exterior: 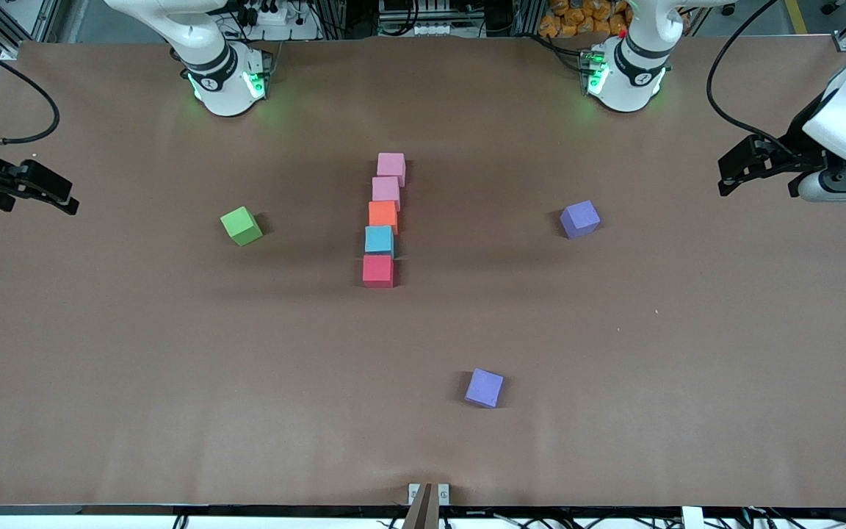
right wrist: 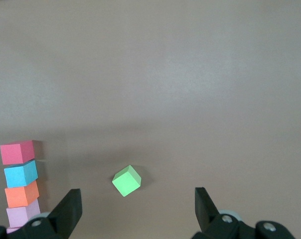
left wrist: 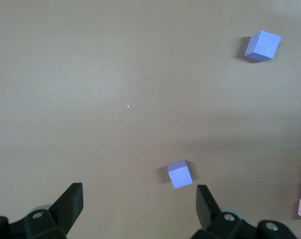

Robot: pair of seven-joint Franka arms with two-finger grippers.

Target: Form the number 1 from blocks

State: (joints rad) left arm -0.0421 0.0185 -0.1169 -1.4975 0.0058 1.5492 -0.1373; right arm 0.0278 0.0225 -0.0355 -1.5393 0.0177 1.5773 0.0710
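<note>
Five blocks lie in a straight touching line at mid-table: pink farthest from the front camera, then pink, orange, light blue and red nearest. The right wrist view shows the same row from red through light blue and orange to pink. My left gripper hangs open and empty over the left arm's end of the table. At the right arm's end, my right gripper is likewise open and empty. Both are well away from the row.
A green cube sits beside the row toward the right arm's end. One purple cube lies toward the left arm's end. A second purple cube lies nearer the front camera.
</note>
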